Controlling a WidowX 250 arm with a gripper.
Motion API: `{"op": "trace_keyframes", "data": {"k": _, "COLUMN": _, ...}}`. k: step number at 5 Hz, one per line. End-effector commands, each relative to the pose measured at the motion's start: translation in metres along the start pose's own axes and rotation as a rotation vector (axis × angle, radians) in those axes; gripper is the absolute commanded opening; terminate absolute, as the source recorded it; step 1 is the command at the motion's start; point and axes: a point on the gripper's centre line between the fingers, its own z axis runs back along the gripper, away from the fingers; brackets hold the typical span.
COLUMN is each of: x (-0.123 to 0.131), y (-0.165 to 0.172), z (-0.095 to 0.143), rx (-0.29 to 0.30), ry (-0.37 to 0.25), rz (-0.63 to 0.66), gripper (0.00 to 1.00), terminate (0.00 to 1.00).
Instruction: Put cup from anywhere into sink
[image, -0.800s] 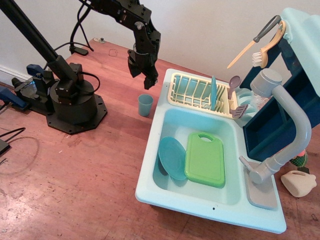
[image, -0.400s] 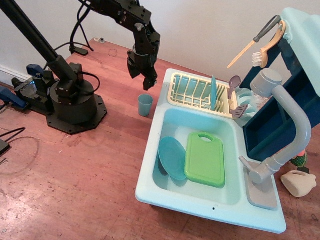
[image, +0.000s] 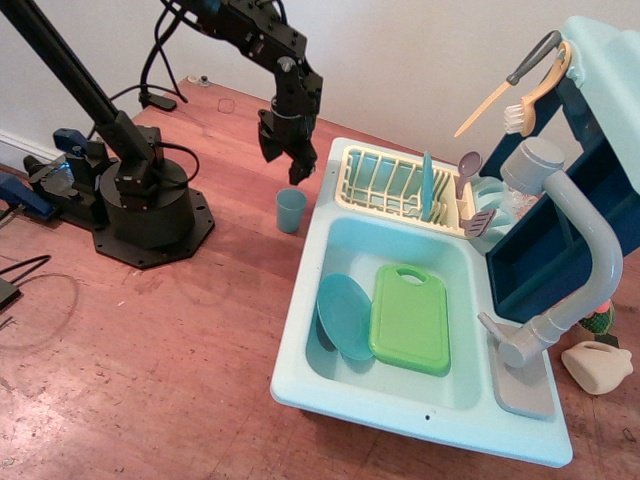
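Observation.image looks down on a wooden table (image: 150, 370) with the arm coming in from the upper left of the frame and the sink (image: 300, 385) filling the centre and right. The cup (image: 291, 210) stands upright and mouth-up on the bare wood just left of the sink's upper-left corner, apart from its rim; nothing touches it. The gripper (image: 288, 168) hangs directly above it, a little higher in the frame, pointing down with a clear gap to the cup's rim. It holds nothing; its fingers look clearly parted, though against the dark body of the arm I cannot tell exactly how far. That stance over an upright, open tumbler reads as a line-up for a top-down grasp, so the approach seems the step in hand and the lift and carry are not yet begun. The basin is already crowded in its lower half: a round teal plate (image: 345, 316) leans against the left wall and a green cutting board (image: 409, 319) lies beside it, touching or nearly so. The upper part of the basin floor, just below the cream dish rack (image: 385, 185), is bare, and is probably the easiest place to set the cup. The grey faucet (image: 570, 265) rises at the right, well clear of that path.
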Motion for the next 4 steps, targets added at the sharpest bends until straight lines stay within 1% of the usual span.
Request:
{"op": "trace_keyframes", "data": {"k": 1, "x": -0.007, "y": -0.001, "z": -0.027, "rx": -0.006, "ry": 0.043, "rz": -0.026, "gripper": 1.0, "terminate": 0.0}}
{"op": "trace_keyframes", "data": {"k": 2, "x": -0.012, "y": -0.003, "z": -0.037, "rx": -0.006, "ry": 0.069, "rz": -0.046, "gripper": 1.0, "terminate": 0.0}}
{"op": "trace_keyframes", "data": {"k": 3, "x": -0.012, "y": -0.007, "z": -0.04, "rx": 0.002, "ry": 0.084, "rz": -0.072, "gripper": 1.0, "terminate": 0.0}}
{"op": "trace_keyframes", "data": {"k": 4, "x": -0.013, "y": -0.005, "z": -0.04, "rx": -0.001, "ry": 0.076, "rz": -0.049, "gripper": 0.0, "terminate": 0.0}}
